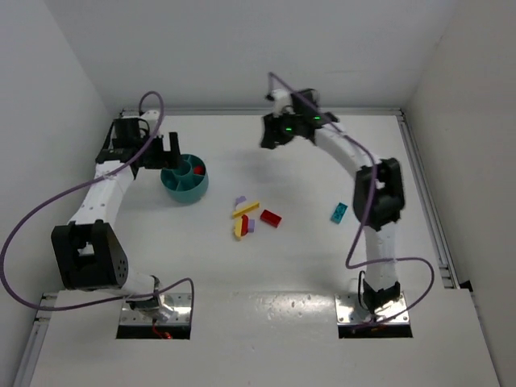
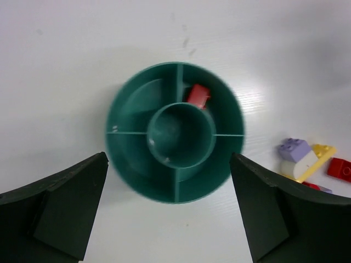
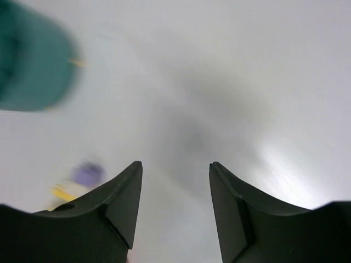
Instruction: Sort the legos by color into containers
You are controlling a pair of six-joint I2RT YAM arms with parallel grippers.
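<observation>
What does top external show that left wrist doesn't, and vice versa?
Only top external: the small teal plastic brick lying apart near the right arm, and the right gripper. Only left wrist: a clear look into the empty centre cup of the round teal plastic bowl, ringed by four compartments. Both: the bowl, the red plastic brick in one compartment, and part of the loose brick pile.

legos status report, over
Left gripper open over bowl. Right gripper open, empty. One red lego in bowl, other legos loose. Nothing blocking.
</observation>
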